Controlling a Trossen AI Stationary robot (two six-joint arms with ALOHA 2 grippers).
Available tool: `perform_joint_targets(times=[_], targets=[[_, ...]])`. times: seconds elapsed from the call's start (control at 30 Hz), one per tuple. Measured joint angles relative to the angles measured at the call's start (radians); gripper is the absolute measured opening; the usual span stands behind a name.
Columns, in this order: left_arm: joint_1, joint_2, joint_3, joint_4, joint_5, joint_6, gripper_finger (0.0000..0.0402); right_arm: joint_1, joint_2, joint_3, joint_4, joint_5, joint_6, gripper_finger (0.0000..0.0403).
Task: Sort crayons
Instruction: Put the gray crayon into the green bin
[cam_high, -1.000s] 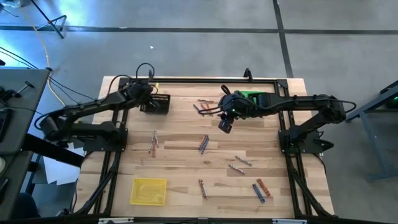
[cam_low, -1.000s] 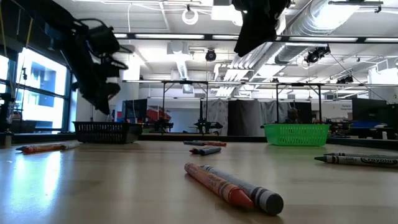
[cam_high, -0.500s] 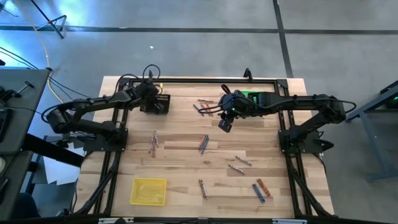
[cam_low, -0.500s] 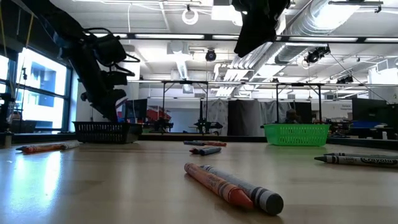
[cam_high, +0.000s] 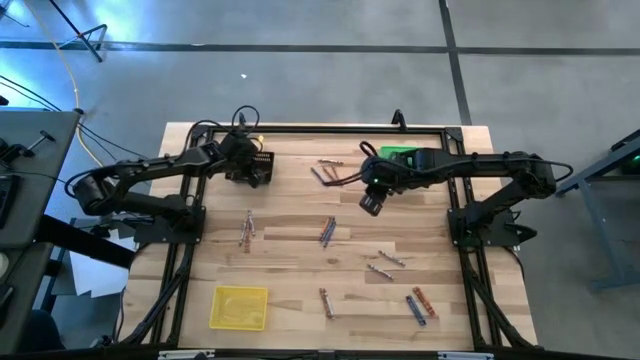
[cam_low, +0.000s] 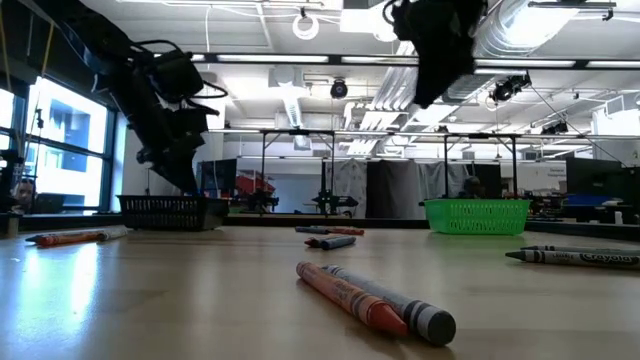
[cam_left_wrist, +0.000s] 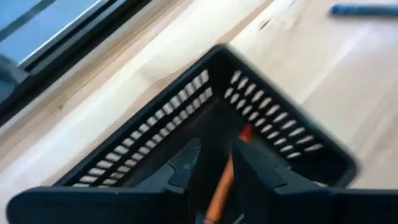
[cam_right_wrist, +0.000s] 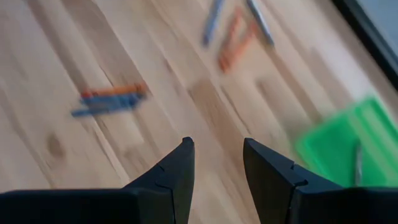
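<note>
Left gripper (cam_left_wrist: 211, 163) fingers parted, empty, above an orange crayon (cam_left_wrist: 225, 177), its lower end hidden, in the black basket (cam_left_wrist: 273, 118); right gripper (cam_right_wrist: 216, 158) fingers open, empty.

- Left arm (cam_high: 150, 172) and right arm (cam_high: 480, 165): dark, slim jointed links on black bases
- Black cable loop (cam_high: 238, 113) arches above the left wrist
- Right gripper (cam_right_wrist: 216, 163): two matte black fingers with angular, stepped inner edges

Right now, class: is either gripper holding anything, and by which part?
The left gripper is part open and holds nothing, over the black basket. The right gripper is open and empty.
</note>
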Motion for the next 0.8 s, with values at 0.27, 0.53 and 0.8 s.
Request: perform_joint_targets(times=[0.27, 0.53, 0.8], targets=[[-0.068, -0.103, 0.0, 0.114, 0.016, -0.015, 0.0081, 0.038, 0.027, 0.0, -0.175, 0.005, 0.184, 0.0132], [-0.246, -0.217, 0.0, 0.208, 0.141, -0.125, 0.0079, 0.173, 0.203, 0.0, -0.257, -0.046, 0.257, 0.0132], [-0.467, -0.238, 0.0, 0.428, 0.142, -0.144, 0.0079, 0.267, 0.341, 0.0, -0.336, -0.142, 0.275, 0.0132]])
